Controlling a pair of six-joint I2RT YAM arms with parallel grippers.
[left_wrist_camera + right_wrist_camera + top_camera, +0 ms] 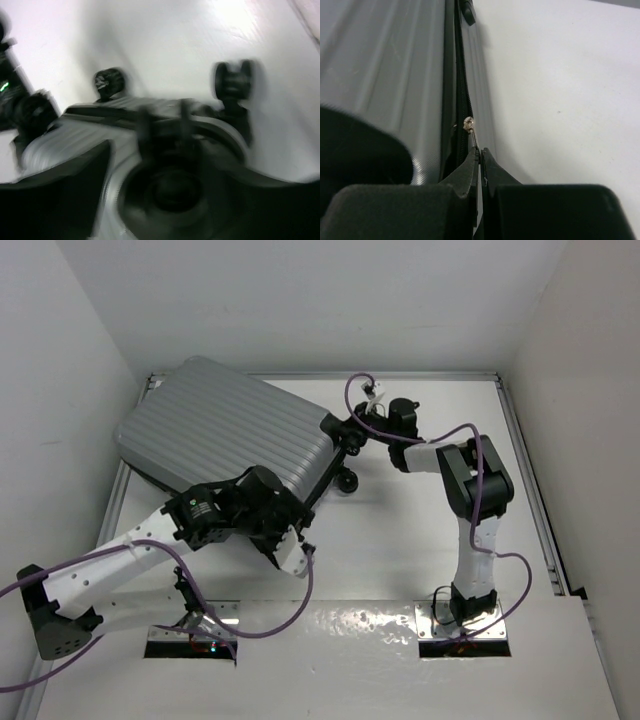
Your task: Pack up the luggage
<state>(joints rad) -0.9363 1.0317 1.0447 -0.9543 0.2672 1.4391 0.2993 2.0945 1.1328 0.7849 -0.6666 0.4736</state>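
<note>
Two black wheels, white table; right gripper on luggage zipper pull.

My worktop is white and glossy, with patchy glare from the light above along its near part. Plain white walls close it in on three sides: the left wall and the right wall slant in toward the far wall. A thin metal rail runs along the worktop's right edge. Close up from my right wrist, the surface looks pale and faintly speckled.
</note>
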